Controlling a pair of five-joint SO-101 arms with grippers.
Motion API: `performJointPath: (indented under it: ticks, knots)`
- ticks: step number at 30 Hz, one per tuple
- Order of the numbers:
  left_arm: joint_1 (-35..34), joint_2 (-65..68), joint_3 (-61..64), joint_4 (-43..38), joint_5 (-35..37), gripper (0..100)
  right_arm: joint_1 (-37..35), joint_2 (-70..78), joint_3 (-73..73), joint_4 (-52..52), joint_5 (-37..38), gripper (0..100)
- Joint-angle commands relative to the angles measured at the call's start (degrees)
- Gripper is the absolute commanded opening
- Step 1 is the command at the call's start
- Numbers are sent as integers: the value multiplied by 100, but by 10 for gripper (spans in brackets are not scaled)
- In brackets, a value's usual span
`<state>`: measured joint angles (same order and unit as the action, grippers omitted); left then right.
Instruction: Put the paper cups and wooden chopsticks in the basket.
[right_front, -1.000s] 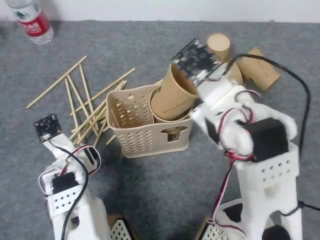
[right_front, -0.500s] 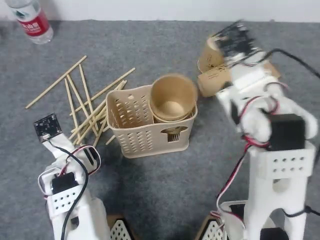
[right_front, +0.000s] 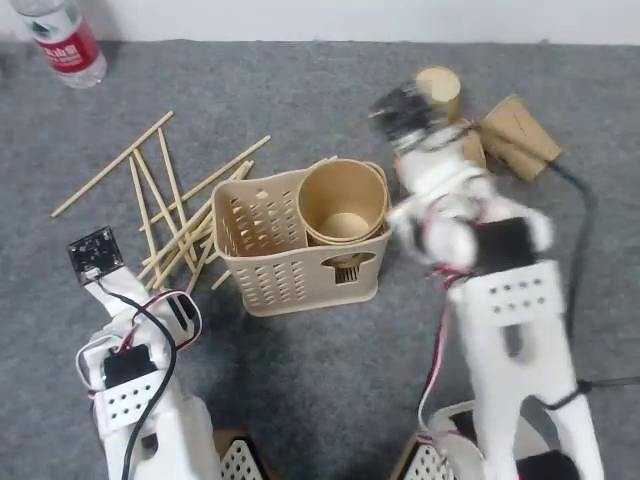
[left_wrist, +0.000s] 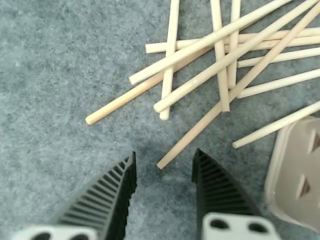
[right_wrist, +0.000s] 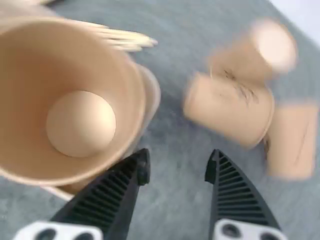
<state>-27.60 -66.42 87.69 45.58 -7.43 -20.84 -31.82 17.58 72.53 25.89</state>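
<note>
standing mouth-up in the beige perforated basket (right_front: 290, 265), the stacked cups (right_front: 343, 200) are plain brown paper, nested so that at least two rims show one under the other, and they fill the basket's 3 o'clock end, while its holed inner wall shows at the 9 o'clock end. the basket sits near the middle of the grey mat (right_front: 300, 90). the loose cups (right_front: 518, 135) lie in a small cluster on the mat at 2 o'clock from the basket, one showing its round end and another on its side. the chopsticks (right_front: 170, 200) are pale wooden sticks, crossed over one another in a loose heap on the mat from 9 to 10 o'clock of the basket, the nearest ones touching its wall. a bottle (right_front: 62, 40) lies at the far 11 o'clock corner. the right wrist view looks straight down into the top cup to its pale round bottom. it also shows the right gripper (right_wrist: 180, 155) with its jaws spread and holding nothing, over the mat between the stacked cups and the loose cups (right_wrist: 230, 107). the left wrist view shows the left gripper (left_wrist: 165, 155), jaws likewise apart and holding nothing, just above the mat. one stick end lies between the tips, and the chopsticks (left_wrist: 220, 55) fan out beyond beside a corner of the basket (left_wrist: 295, 175).
</note>
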Motion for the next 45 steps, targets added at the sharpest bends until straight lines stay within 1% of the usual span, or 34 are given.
performJointPath:
  ticks: [1, 3, 11, 14, 16, 18, 21, 23, 25, 29, 33, 36, 38, 40, 42, 45]
  knots:
    - [35, -62, -40, -123, 9, 170, -497, -171, -44, -303, 193, 199]
    - [35, -62, -40, -123, 9, 170, -347, -215, -176, -268, 185, 199]
    - [35, -62, -40, -123, 9, 170, 1165, -444, -185, -198, 202, 199]
    - [35, -62, -40, -123, 9, 170, 1402, -426, -185, -110, 211, 199]
    - [35, -62, -40, -123, 9, 170, 1305, -505, -193, 189, 185, 201]
    - [35, -62, -40, -123, 9, 170, 998, -655, -352, 611, 202, 201]
    - [35, -62, -40, -123, 9, 170, 374, -1270, -721, 1209, 211, 201]
    - [35, -62, -40, -123, 9, 170, 13, -1727, -738, 1305, 211, 201]
    - [35, -62, -40, -123, 9, 170, -84, -2123, -457, 1174, 211, 199]
    - [35, -62, -40, -123, 9, 170, 295, -2712, 158, 752, 369, 201]
    - [35, -62, -40, -123, 9, 170, 312, -3530, 695, 347, 466, 202]
    - [35, -62, -40, -123, 9, 170, 892, -3943, 1345, -251, 457, 202]
    - [35, -62, -40, -114, 9, 170, 1455, -3873, 1732, -611, 413, 202]
    - [35, -62, -40, -114, 9, 170, 1895, -3556, 1960, -831, 176, 202]
    - [35, -62, -40, -114, 9, 170, 2193, -3081, 1890, -884, -114, 202]
    - [35, -62, -40, -114, 9, 170, 2396, -2193, 1284, -848, -413, 202]
